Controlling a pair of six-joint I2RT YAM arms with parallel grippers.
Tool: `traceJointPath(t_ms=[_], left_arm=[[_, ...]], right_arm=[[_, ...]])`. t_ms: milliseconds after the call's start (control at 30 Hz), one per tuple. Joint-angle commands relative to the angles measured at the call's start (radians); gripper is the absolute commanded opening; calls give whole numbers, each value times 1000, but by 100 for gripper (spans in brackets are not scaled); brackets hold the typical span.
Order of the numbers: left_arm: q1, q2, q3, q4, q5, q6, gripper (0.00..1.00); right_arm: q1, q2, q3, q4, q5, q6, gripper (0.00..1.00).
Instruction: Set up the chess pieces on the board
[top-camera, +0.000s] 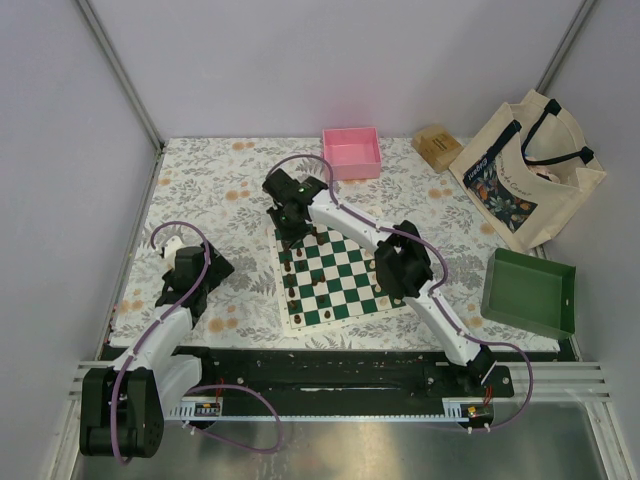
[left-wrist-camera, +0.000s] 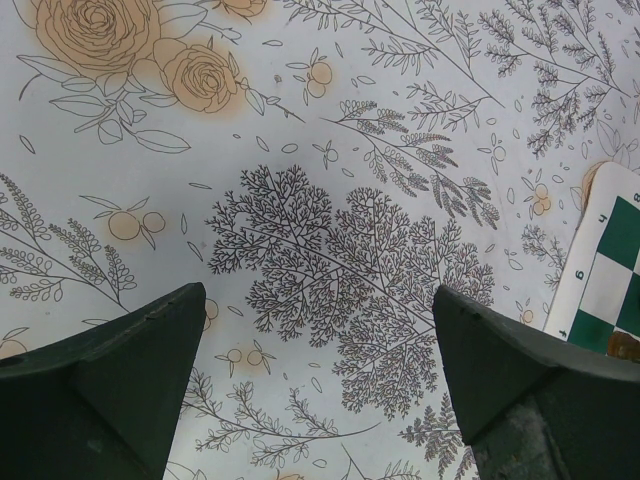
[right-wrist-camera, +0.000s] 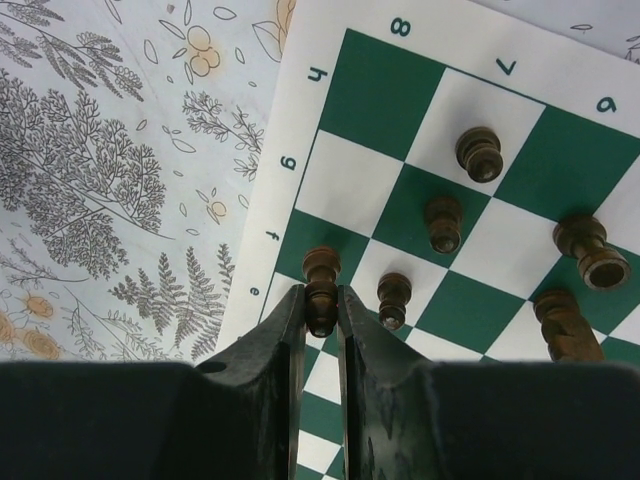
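The board (top-camera: 335, 278) lies flat in the middle of the surface (top-camera: 200, 180), which has a floral print, and it sits slightly askew to the surface's edges. Its white border carries green markings. In the right wrist view the numbers 8, 7 and 6 run along one side, and the letters h, g, f and e run down the adjoining side.

The right tool (right-wrist-camera: 320, 296) reaches over the board's far left corner, its fingers pressed together on a dark bishop (right-wrist-camera: 322, 272). The bishop is on the green square beside the letter f; whether its foot touches the board cannot be told. Other dark chess pieces (right-wrist-camera: 443, 222) stand upright on the squares close by, each on its own square. From above, more pieces show along the board's left and right sides, dark on the left and light on the right.

The left tool (left-wrist-camera: 320, 300) hangs over bare surface near the left edge, fingers wide apart with nothing between them.

A pink tray (top-camera: 350, 152) sits at the far edge and a green tray (top-camera: 528, 292) at the right edge. A tote bag (top-camera: 525, 175) stands in the far right corner, its printed wording too small to read.
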Motion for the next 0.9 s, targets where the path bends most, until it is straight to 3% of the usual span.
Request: traceJointPath(t_ms=[0, 333, 867], left_arm=[[0, -5, 31, 28, -5, 2, 99], [0, -8, 29, 28, -8, 1, 99], [0, -1, 32, 26, -5, 2, 99]], right_arm=[[12, 26, 55, -2, -23, 2, 22], [15, 46, 67, -5, -32, -2, 25], [15, 15, 107, -15, -63, -8, 44]])
